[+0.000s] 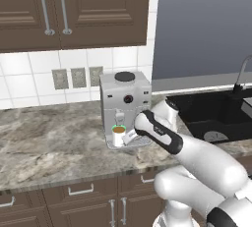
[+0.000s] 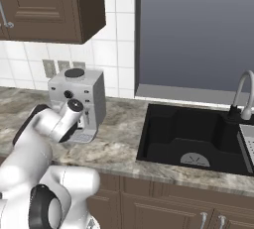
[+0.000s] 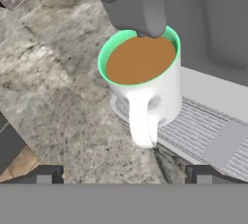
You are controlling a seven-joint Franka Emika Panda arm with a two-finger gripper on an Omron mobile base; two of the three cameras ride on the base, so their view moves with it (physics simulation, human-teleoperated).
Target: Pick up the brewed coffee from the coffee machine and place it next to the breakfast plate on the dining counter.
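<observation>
Hidden and cropped parts around the coffee machine

The arm covers the coffee machine's [image 2: 79, 99] lower front in the right base view; the spout [image 3: 133, 2] hides the far rim of the mug [image 3: 145, 80]; the faucet [image 1: 242, 76] is cut off by the picture's edge.

No readable text anywhere

The coffee machine [image 1: 125, 107] front carries small dark marks, perhaps labels, too blurred to read; the mug [image 3: 145, 85] and the wall tiles are plain.
</observation>
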